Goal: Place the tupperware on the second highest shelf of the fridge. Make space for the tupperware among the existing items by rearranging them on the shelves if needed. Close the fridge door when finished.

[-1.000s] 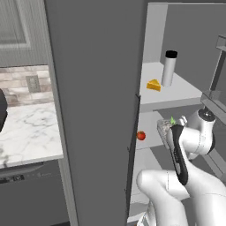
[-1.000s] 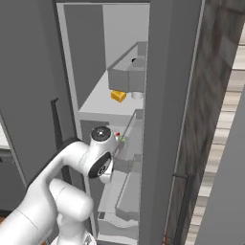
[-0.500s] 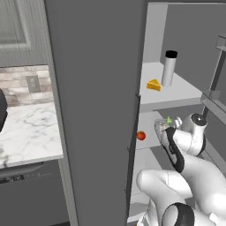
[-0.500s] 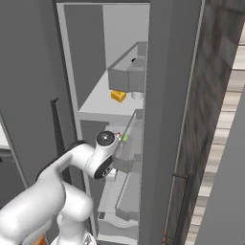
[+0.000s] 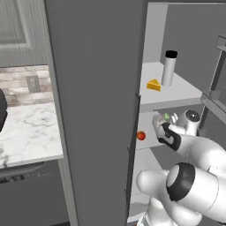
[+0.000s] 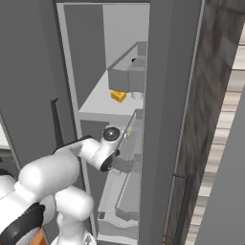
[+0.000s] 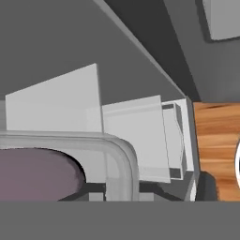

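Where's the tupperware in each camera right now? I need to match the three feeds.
Left base view: the tupperware sits right of centre at the arm's end, below the shelf that holds the cheese wedge.
Right base view: only its green sprig peeks out by the wrist, centre.
Hand view: its grey rim curves across the lower left.
Shared landmark: the cheese wedge, in both base views.

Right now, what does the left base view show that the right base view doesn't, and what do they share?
The left base view alone shows the tomato on the shelf where the arm reaches, the tall silver cylinder with its black cap, and the marble counter left of the fridge door. The right base view alone shows the wood floor at the right and the lower fridge compartments. Both show the cheese wedge on the upper shelf, the green sprig of the tupperware, and the white arm.
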Tool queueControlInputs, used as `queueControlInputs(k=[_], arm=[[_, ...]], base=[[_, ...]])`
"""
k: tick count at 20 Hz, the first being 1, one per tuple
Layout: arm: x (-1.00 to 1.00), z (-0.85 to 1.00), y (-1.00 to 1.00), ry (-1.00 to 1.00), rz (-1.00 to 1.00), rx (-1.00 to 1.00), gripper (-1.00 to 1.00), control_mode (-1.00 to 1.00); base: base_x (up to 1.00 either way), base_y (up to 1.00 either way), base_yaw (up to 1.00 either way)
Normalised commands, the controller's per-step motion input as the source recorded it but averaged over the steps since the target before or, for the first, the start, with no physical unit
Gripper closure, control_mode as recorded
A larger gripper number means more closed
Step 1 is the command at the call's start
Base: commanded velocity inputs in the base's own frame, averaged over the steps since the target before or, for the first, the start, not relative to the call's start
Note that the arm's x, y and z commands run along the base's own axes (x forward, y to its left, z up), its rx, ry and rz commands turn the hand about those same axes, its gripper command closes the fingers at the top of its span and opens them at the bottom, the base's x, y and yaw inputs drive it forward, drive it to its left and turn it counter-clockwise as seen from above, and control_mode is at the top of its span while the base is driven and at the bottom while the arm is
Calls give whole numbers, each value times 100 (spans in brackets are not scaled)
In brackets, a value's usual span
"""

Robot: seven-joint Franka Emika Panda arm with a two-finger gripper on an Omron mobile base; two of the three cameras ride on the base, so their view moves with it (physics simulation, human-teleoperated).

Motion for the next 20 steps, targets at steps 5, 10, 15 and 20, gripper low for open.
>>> queueControlInputs(k=[5, 10, 15, 20], arm=[[21, -32, -9, -4, 0, 0, 100, -100], [14, -40, 0, -9, 0, 0, 100, -100], [24, -40, 0, -6, 0, 0, 100, -100], [43, -15, -4, -1, 0, 0, 100, -100]], base=[[0, 0, 0], [0, 0, 0], [0, 0, 0], [0, 0, 0]])
